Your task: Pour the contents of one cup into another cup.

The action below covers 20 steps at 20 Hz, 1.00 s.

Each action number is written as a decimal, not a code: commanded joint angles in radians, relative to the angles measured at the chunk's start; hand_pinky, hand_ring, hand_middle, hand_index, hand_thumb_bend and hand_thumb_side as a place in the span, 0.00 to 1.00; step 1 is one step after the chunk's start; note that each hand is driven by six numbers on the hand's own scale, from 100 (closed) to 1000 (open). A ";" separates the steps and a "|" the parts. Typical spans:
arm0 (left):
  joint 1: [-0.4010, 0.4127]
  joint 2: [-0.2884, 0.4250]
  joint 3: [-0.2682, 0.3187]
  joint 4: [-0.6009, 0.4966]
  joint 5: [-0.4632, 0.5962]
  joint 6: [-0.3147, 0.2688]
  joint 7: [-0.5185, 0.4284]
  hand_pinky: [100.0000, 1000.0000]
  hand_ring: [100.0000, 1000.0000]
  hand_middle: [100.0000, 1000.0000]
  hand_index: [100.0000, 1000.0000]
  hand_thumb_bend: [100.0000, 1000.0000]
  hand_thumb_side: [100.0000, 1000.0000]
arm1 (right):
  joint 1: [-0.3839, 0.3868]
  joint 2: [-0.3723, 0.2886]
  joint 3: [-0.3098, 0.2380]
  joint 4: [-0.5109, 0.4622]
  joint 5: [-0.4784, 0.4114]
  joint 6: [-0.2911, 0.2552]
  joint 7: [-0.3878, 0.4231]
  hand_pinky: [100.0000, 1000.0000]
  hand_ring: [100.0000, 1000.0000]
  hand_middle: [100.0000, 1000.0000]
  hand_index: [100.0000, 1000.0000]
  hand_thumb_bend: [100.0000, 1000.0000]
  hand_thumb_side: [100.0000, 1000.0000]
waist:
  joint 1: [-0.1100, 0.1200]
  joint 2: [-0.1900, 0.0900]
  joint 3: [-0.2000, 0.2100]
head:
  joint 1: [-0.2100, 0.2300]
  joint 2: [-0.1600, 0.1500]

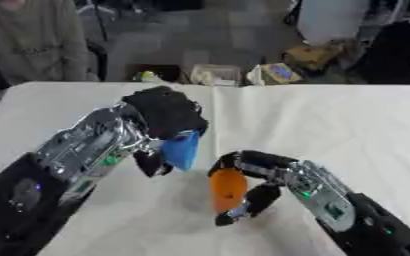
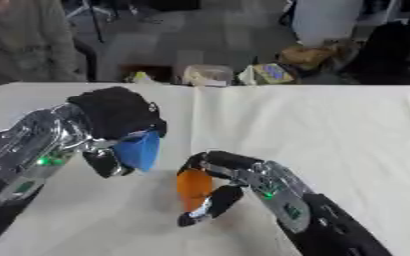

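At table's left, left hand (image 1: 160, 117) curls around blue cup (image 1: 181, 149), held tilted above the cloth. Just right, right hand (image 2: 235, 172) clamps orange cup (image 2: 194, 189); right eye view shows its lower fingers better. Table (image 1: 348, 125) lies bare rightward to its edge.

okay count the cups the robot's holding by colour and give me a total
Blue cup: 1, in the left hand
Orange cup: 1, in the right hand
Total: 2 cups
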 commanded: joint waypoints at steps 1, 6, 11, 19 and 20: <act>0.015 0.026 0.057 -0.030 0.026 0.058 0.054 0.31 0.28 0.27 0.72 0.22 0.00 | -0.007 -0.030 -0.028 -0.041 -0.007 0.010 -0.040 0.71 0.79 0.80 0.85 0.68 0.57 | -0.002 -0.018 0.000 | 0.002 -0.012; 0.128 0.006 0.138 0.012 0.301 0.248 0.387 0.34 0.28 0.23 0.66 0.40 0.00 | 0.030 -0.060 -0.071 -0.051 -0.021 0.042 -0.116 0.69 0.77 0.78 0.84 0.63 0.57 | -0.006 -0.014 -0.002 | 0.004 -0.018; 0.227 -0.046 0.178 0.081 0.656 0.290 0.833 0.35 0.31 0.24 0.63 0.50 0.01 | 0.067 -0.084 -0.121 -0.062 -0.054 0.076 -0.191 0.66 0.76 0.76 0.84 0.60 0.57 | -0.014 -0.009 -0.007 | 0.010 -0.025; 0.325 -0.101 0.184 0.317 0.900 0.207 1.193 0.43 0.36 0.29 0.65 0.61 0.06 | 0.126 -0.117 -0.216 -0.104 -0.161 0.141 -0.313 0.62 0.73 0.73 0.82 0.57 0.56 | -0.026 -0.004 -0.021 | 0.018 -0.031; 0.334 -0.104 0.181 0.337 0.906 0.193 1.208 0.44 0.38 0.30 0.65 0.63 0.07 | 0.131 -0.120 -0.223 -0.113 -0.170 0.146 -0.324 0.62 0.73 0.73 0.82 0.56 0.56 | -0.027 -0.004 -0.022 | 0.018 -0.031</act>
